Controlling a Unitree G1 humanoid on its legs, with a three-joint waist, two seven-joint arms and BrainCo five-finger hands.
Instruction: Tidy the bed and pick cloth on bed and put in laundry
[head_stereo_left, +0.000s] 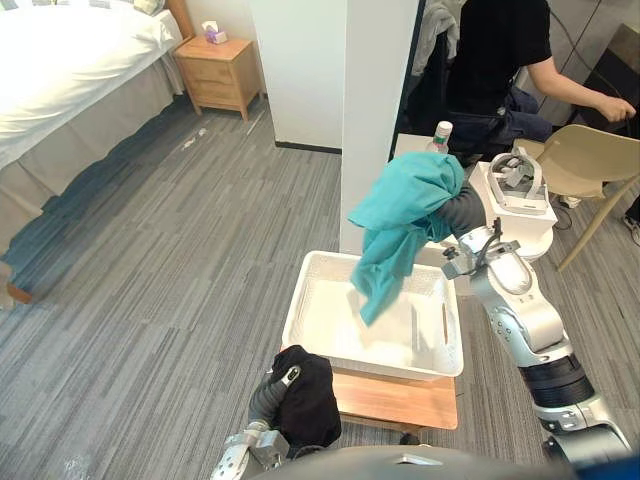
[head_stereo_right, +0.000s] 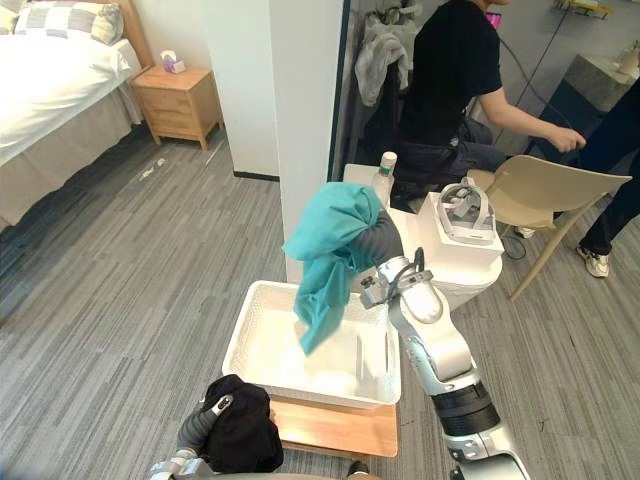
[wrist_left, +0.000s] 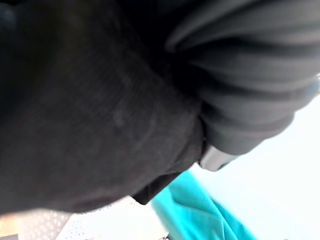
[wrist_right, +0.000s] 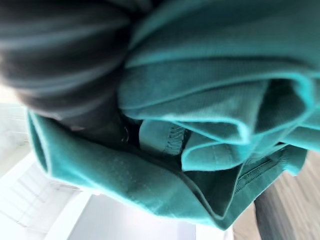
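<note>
Teal cloth (head_stereo_left: 405, 225) first: holding it on right hand (head_stereo_left: 463, 212) above basket (head_stereo_left: 325, 310), carrying black cloth (head_stereo_left: 305, 400) on left hand (head_stereo_left: 265, 397) beside near corner; grips buried, cannot tell. Next likely needing lowering, releasing inside.

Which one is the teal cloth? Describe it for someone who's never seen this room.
At the foot of the white pillar, a white perforated plastic basket sits on a low wooden stand. The bunched teal cloth hangs in the air over the basket's far side, its tail drooping toward it. Its neighbour, a black cloth, sits low by the basket's near left corner.
</note>
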